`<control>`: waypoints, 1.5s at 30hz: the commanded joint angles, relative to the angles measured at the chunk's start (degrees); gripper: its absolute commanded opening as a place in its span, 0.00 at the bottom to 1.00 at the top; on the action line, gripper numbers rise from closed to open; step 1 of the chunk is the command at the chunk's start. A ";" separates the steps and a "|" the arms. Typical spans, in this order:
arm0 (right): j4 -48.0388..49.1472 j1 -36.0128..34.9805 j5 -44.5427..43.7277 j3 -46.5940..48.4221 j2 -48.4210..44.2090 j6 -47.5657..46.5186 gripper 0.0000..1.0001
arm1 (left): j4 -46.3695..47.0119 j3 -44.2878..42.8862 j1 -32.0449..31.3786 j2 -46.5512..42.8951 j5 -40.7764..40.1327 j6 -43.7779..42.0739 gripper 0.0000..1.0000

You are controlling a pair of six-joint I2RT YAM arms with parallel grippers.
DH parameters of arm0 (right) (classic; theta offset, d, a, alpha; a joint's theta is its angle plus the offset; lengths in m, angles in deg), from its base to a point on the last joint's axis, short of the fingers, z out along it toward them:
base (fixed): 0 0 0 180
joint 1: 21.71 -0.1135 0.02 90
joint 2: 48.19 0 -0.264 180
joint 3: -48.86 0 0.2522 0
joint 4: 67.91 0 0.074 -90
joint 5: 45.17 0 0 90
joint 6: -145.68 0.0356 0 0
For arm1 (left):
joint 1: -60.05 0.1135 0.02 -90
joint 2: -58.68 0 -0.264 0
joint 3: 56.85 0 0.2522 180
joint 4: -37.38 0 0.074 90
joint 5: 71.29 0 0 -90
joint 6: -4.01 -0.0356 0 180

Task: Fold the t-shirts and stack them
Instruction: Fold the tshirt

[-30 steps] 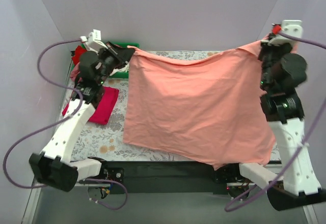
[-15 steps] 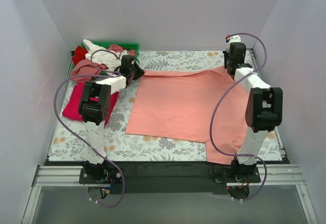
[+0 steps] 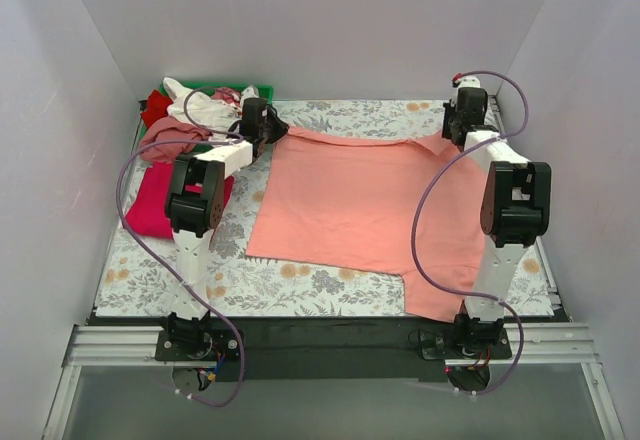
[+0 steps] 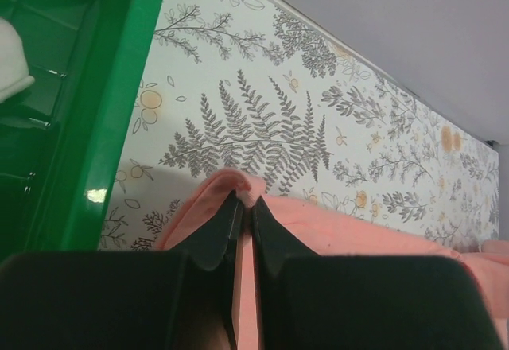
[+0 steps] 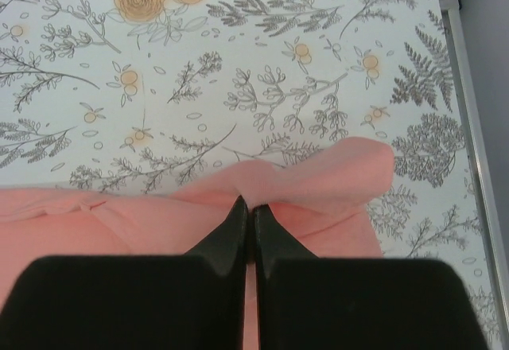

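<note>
The left hand (image 4: 242, 216) and right hand (image 5: 248, 216) each pinch only a thin fold of the pink tee (image 3: 350, 205), spread on the worktop (image 3: 230, 270) with held corners at 11 and 1 o'clock, so an uneven tug could slip one corner free and skew it.

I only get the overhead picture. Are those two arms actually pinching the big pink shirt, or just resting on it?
Observer: The left wrist view shows the left tool shut on a folded edge of the salmon-pink shirt.
Operator: And the other arm?
Observer: Its wrist view shows the right tool shut on a raised pucker of that shirt.
Operator: Is the shirt touching that green box?
Observer: No; up close, patterned table cover shows between the green tray and the pinched corner.
</note>
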 commanded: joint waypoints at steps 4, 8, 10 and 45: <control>-6.27 0.10 1.28 -7.38 -13.43 7.80 0.03 | 0.29 5.91 0.24 -7.55 -1.37 -1.39 0.00; -10.05 0.09 1.45 -13.97 -19.41 12.46 0.04 | 1.17 10.40 0.24 -10.97 -1.10 -1.21 0.00; -11.73 0.01 1.19 -17.65 -21.44 14.91 0.04 | 1.61 12.85 0.24 -12.64 -1.10 -1.30 0.00; -18.43 9.23 12.86 -22.97 -26.30 7.75 0.61 | -6.40 22.46 -0.63 -25.33 6.44 -5.78 0.89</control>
